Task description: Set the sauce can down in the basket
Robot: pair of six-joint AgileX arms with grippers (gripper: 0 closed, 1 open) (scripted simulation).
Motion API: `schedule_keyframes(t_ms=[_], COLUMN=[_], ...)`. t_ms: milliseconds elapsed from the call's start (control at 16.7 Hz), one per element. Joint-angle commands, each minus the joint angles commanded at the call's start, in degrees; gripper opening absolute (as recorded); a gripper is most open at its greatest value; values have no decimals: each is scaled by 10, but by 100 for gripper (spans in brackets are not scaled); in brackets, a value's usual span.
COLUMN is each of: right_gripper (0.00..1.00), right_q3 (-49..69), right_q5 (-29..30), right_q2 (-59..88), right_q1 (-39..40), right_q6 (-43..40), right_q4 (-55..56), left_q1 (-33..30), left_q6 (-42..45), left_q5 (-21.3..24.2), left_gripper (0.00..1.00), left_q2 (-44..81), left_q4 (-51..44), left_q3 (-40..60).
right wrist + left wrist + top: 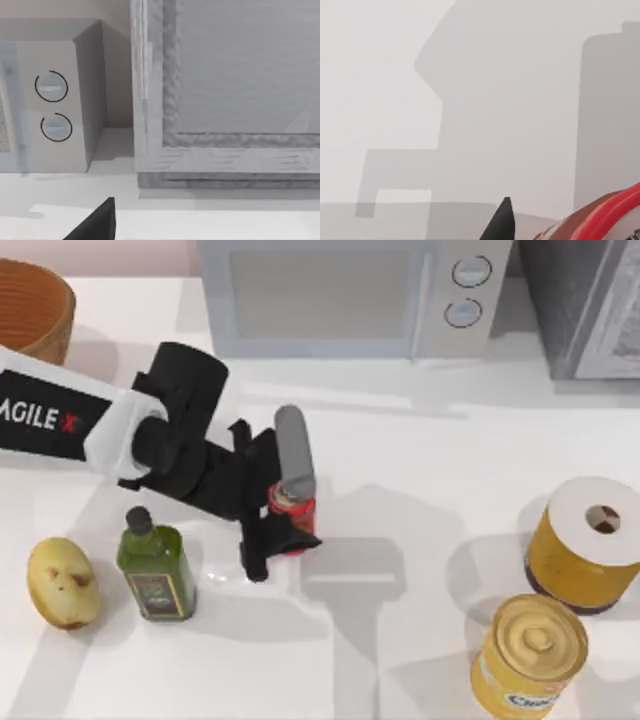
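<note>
While clamped around the sauce can, left end effector, mid-table

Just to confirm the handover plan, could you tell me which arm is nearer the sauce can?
Left. The left gripper is at the sauce can, mid-table. The right arm faces the microwave, far off.

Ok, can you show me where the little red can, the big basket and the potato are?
sauce can (297, 510), top view, on its red side between the left pincer's fingers.
basket (50, 315), top view, on its woven outer wall at the table's far left corner.
potato (62, 583), top view, on its middle.
</note>
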Motion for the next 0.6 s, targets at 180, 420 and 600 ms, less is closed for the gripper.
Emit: schedule_keyframes(t_ms=[180, 420, 600], right_gripper=[100, 100, 100], right_q3=[0, 0, 0], right_q5=[0, 0, 0], right_q2=[0, 0, 0], right_q1=[0, 0, 0], right_q6=[0, 0, 0], right_q4=[0, 0, 0], left_q1=[24, 105, 183], left_q6=[-39, -163, -266], left_q5=[-27, -98, -153], left_gripper=[0, 0, 0], left_q2=[2, -14, -37], left_q4=[-13, -66, -146], left_q3=[34, 155, 281])
